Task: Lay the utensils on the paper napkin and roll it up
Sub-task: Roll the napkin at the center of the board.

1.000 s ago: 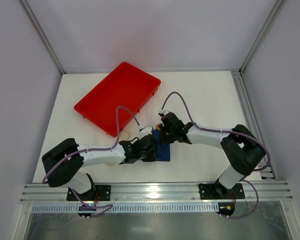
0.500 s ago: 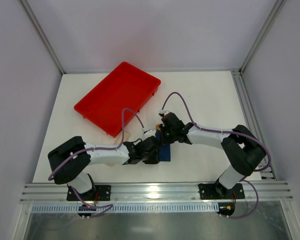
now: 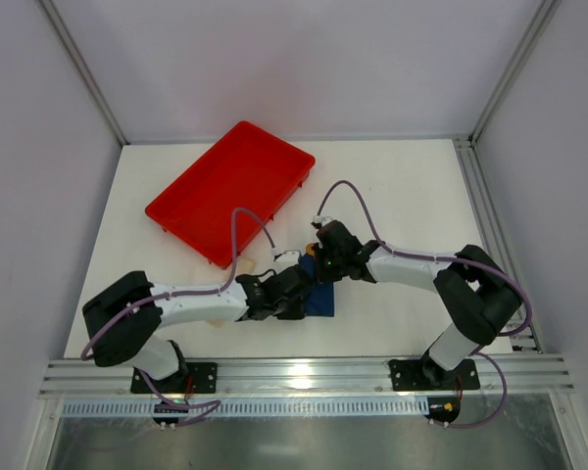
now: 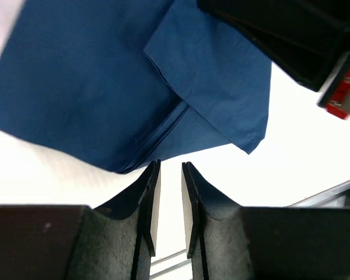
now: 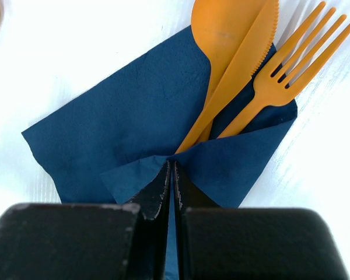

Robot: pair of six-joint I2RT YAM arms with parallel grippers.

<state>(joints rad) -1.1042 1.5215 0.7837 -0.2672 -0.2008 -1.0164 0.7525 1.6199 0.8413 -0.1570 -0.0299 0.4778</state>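
The navy paper napkin lies on the white table, one corner folded up over the handles of the orange utensils. A spoon, a knife and a fork stick out of that fold. My right gripper is shut, its tips pinching the edge of the folded flap. My left gripper hovers at the napkin's near edge. Its jaws stand a narrow gap apart with only bare table between them. From above, both grippers meet over the napkin.
A red tray sits tilted at the back left of the table. A pale beige strip lies just in front of it, beside the left arm. The right gripper's black body hangs close over the napkin's far side.
The left gripper slid a little toward the napkin and came back, with its jaws still about as open. The right gripper has stayed shut in place.
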